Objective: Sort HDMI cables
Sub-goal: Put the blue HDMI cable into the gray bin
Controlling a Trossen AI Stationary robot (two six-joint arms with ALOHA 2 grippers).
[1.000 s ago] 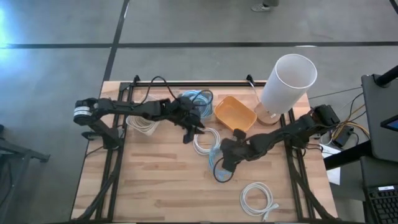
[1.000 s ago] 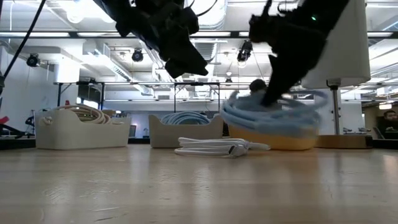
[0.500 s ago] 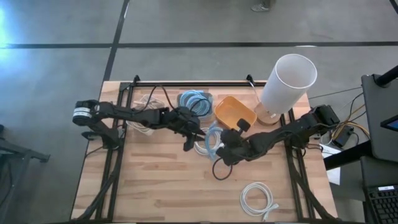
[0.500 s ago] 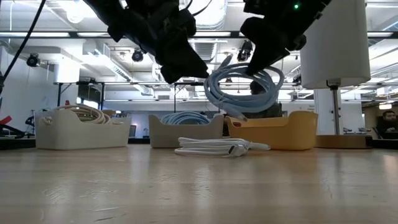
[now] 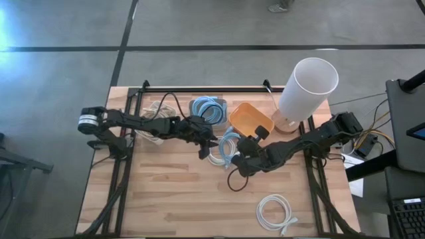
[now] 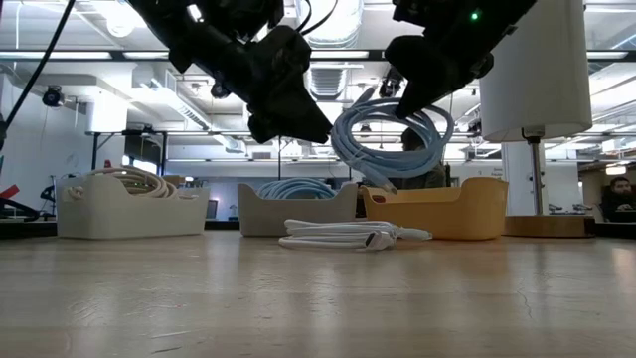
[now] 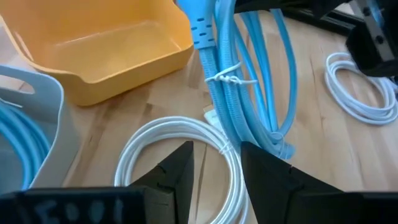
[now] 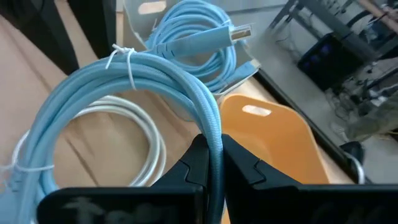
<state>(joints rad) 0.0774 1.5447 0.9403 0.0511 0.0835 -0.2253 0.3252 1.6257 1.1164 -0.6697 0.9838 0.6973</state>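
Two dark arms reach in from the frame's sides in the high view, each a chain of slim black links and bulkier joints. The left arm [image 5: 139,124] carries a pale grey ring at its base, far left, and a thin black wire looping off its upper side. The right arm [image 5: 305,143] has a blocky black base at right. The left fingers [image 7: 168,177] are matte black wedges. A small green light glows on the right arm in the low view.

Bright, even indoor light from ceiling lamps [image 6: 129,22] in low view. Glare patch on floor [image 5: 8,26] at left edge, high view. Soft shadows on table [image 5: 166,192]. Wrist views: near fingers blurred.
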